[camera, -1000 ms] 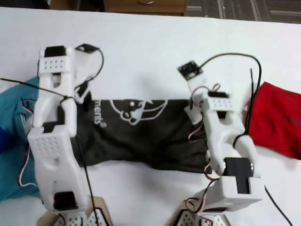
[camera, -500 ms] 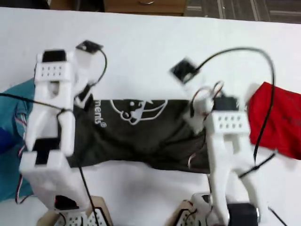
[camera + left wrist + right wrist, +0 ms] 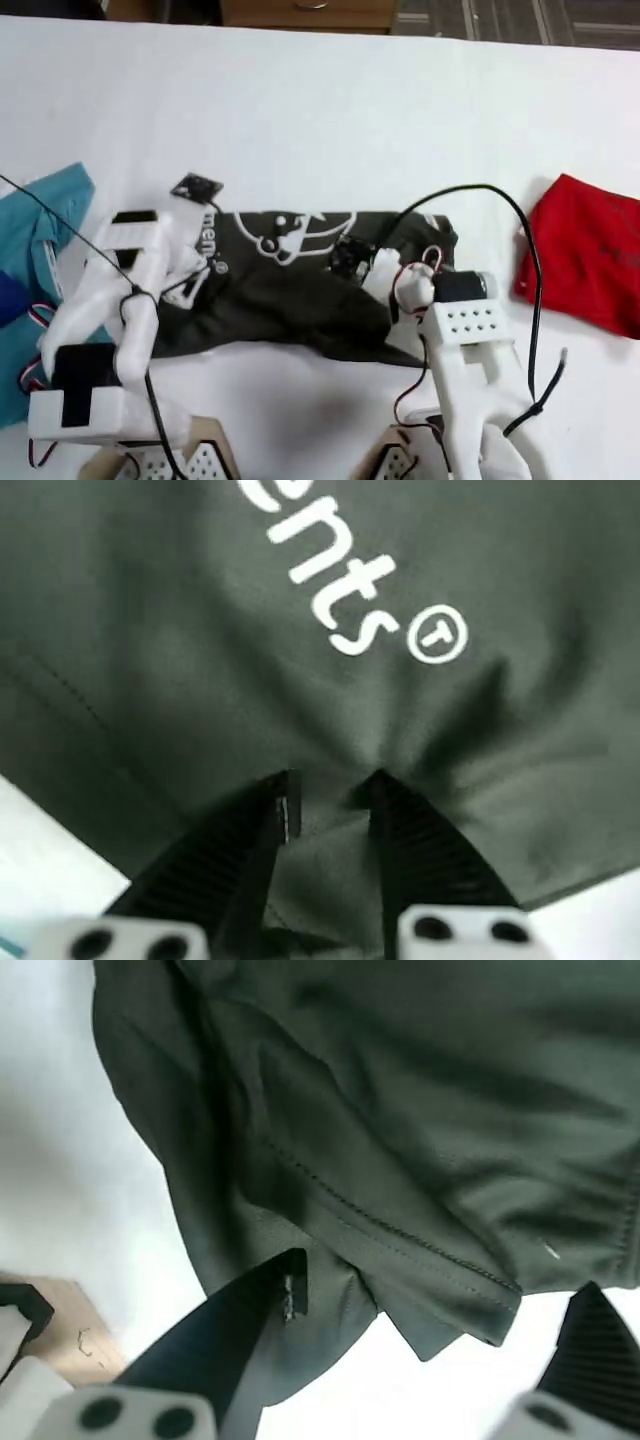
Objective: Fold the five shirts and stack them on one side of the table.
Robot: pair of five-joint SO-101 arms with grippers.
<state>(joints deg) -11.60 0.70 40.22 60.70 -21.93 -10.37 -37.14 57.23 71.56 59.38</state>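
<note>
A black shirt (image 3: 290,290) with white print lies crumpled across the middle of the white table. My left gripper (image 3: 195,268) is down on its left end, near the white lettering. The left wrist view shows that gripper (image 3: 330,790) shut on a puckered fold of the black shirt (image 3: 200,630). My right gripper (image 3: 360,265) hangs over the shirt's middle right. In the right wrist view this gripper (image 3: 440,1280) stands open, its fingers wide apart above a stitched hem of the black shirt (image 3: 420,1090).
A teal shirt (image 3: 40,230) lies at the table's left edge and a red shirt (image 3: 585,250) at the right. Bare table (image 3: 320,110) stretches behind the black shirt. The arms' bases (image 3: 205,462) stand at the front edge, with cables looping over the right arm.
Both arms have drawn back toward the front edge and dropped lower. The right gripper has swung left over the shirt's middle, uncovering its far right corner. The left gripper now sits on the lettering.
</note>
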